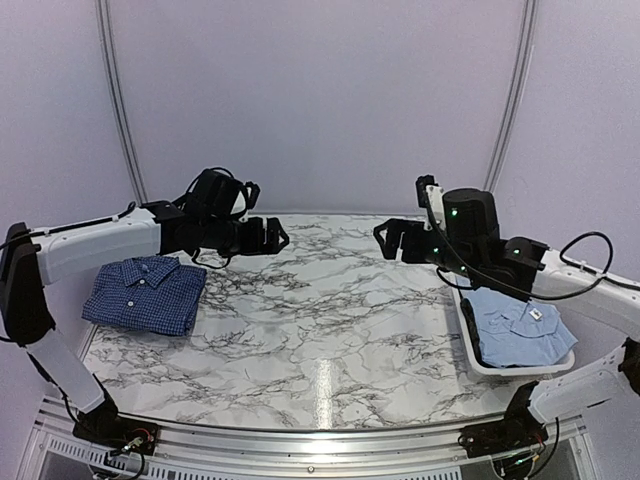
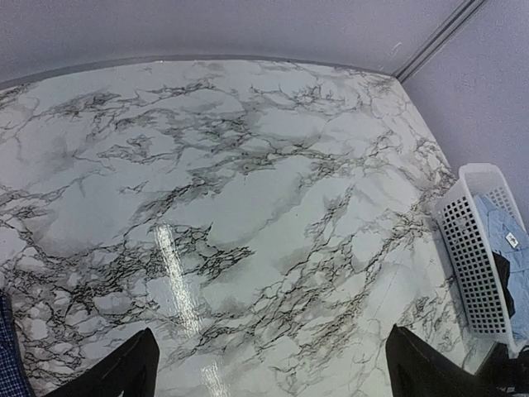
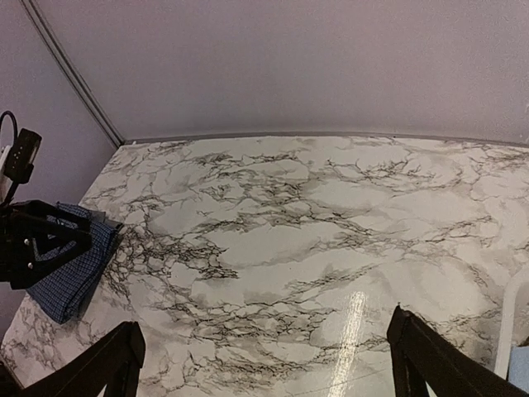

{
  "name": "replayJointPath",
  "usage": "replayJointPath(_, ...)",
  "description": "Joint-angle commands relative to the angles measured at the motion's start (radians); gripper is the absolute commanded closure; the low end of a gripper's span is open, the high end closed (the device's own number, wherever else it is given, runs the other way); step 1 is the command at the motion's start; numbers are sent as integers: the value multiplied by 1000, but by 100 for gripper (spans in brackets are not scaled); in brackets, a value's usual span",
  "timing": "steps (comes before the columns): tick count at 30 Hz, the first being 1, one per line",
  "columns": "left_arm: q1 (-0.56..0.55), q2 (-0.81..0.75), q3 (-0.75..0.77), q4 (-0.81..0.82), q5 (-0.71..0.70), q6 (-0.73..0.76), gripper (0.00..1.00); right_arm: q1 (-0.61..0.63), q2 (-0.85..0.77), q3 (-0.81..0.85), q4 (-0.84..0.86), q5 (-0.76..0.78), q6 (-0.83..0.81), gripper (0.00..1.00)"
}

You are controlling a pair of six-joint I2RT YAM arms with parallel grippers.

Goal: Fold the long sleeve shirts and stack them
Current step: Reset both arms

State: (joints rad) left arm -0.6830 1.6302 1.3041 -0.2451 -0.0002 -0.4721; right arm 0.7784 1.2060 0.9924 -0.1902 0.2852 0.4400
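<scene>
A dark blue checked long sleeve shirt (image 1: 145, 293) lies folded on the marble table's left side; its edge shows at the left in the right wrist view (image 3: 73, 273). A light blue shirt (image 1: 520, 325) lies in the white basket (image 1: 470, 350) on the right, also seen in the left wrist view (image 2: 506, 248). My left gripper (image 1: 272, 236) hovers open above the table's back left, right of the checked shirt. My right gripper (image 1: 390, 240) hovers open at the back right, left of the basket. Both grippers (image 2: 273, 368) (image 3: 264, 364) hold nothing. No grey shirt shows.
The marble table (image 1: 320, 310) spans the middle between the arms. The white perforated basket (image 2: 475, 256) stands at the table's right edge. Plain walls close the back and sides. The left arm's gripper (image 3: 41, 244) shows at the left of the right wrist view.
</scene>
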Motion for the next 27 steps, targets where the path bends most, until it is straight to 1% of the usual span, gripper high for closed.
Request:
replayJointPath(1, -9, -104, -42, 78, -22, 34, 1, -6, -72, 18, -24, 71, -35, 2)
replayJointPath(8, -8, -188, -77, 83, -62, 91, 1, -7, -94, 75, -101, 172, -25, 1)
replayJointPath(14, -7, -184, -75, 86, -63, 61, 1, -6, -125, 36, -100, 257, 25, 2)
replayJointPath(16, -7, -177, -69, 87, -62, 60, 1, -6, -134, 23, -86, 215, -29, 1)
replayJointPath(21, -7, -176, -68, 91, -83, 64, 1, -6, -171, -42, -27, 237, -6, 1)
replayJointPath(24, -7, -184, -75, 95, -96, 64, 1, -7, -175, -44, -22, 213, -22, 1)
replayJointPath(27, -7, -191, -85, 102, -104, 64, 1, -7, -184, -58, 0, 231, -30, 1)
